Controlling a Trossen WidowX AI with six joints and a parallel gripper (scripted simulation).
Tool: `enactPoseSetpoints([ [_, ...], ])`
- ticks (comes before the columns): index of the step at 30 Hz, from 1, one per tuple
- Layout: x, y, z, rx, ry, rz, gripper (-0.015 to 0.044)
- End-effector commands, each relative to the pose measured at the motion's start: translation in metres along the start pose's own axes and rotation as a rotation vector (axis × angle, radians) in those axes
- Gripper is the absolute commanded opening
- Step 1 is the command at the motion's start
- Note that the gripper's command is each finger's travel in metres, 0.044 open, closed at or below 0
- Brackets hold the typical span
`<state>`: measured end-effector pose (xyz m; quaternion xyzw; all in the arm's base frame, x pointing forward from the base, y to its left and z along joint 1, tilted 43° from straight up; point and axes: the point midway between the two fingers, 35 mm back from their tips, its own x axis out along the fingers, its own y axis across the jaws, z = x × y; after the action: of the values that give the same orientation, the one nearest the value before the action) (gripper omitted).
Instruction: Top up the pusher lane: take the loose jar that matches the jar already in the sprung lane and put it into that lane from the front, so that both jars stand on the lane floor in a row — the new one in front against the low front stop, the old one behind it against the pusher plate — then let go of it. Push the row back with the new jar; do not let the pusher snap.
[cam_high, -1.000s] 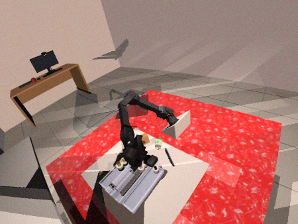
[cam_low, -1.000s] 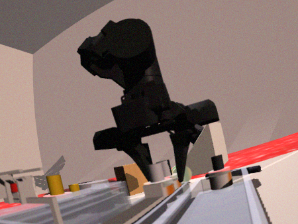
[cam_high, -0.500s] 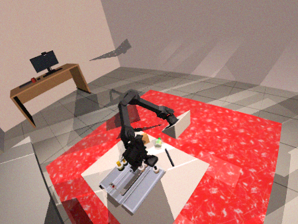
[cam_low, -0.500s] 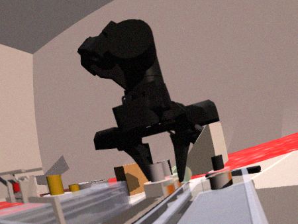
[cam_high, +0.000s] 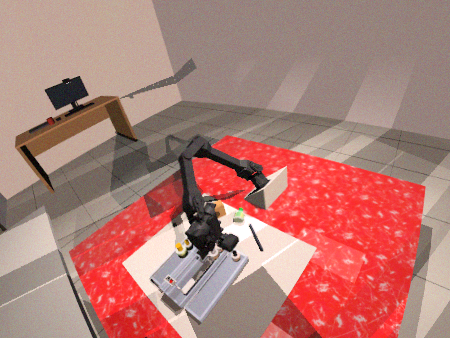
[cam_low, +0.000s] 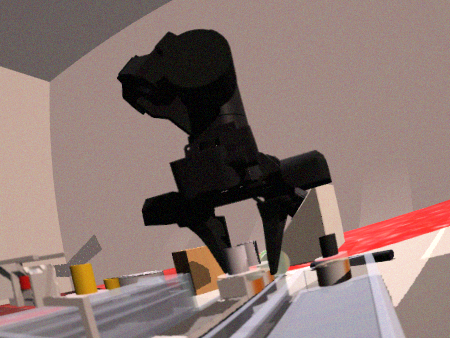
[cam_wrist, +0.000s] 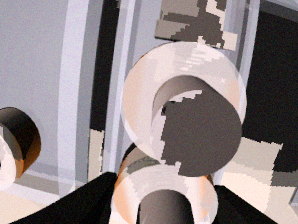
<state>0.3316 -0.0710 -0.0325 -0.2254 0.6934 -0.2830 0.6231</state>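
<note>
The grey-blue rack (cam_high: 217, 287) (cam_low: 345, 310) holds the sprung lane. In the lane stands a white-and-orange jar with a grey cap (cam_wrist: 200, 130) (cam_low: 237, 260), in front of the grey pusher plate (cam_wrist: 182, 20). My gripper (cam_wrist: 164, 189) (cam_low: 250, 272) is shut on a matching grey-capped jar (cam_wrist: 165, 207) (cam_low: 251, 252), low at the lane's front end. The held jar looks upright and in line with the lane jar, close against it or touching. The front stop and the held jar's base are hidden. The arm covers much of this in the top view.
A black-capped jar (cam_high: 235, 256) (cam_low: 334, 272) (cam_wrist: 20, 142) stands beside the lane at the rack's front end. Yellow-capped jars (cam_high: 181, 250) (cam_low: 83, 279) stand on the other side. A green jar (cam_high: 239, 216), an orange block (cam_high: 219, 208) (cam_low: 202, 272) and a black pen (cam_high: 256, 237) lie beyond.
</note>
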Motion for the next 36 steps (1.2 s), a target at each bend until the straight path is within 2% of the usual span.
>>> enactPoseSetpoints([
  [1,0.0,0.0,0.0,0.003,0.0,-0.002,0.0105],
  [8,0.0,0.0,0.0,0.003,0.0,-0.002,0.0282],
  [24,-0.02,0.001,-0.002,0.003,0.0,-0.001,0.0282],
  [36,-0.022,0.002,-0.036,0.001,0.001,-0.001,0.0282],
])
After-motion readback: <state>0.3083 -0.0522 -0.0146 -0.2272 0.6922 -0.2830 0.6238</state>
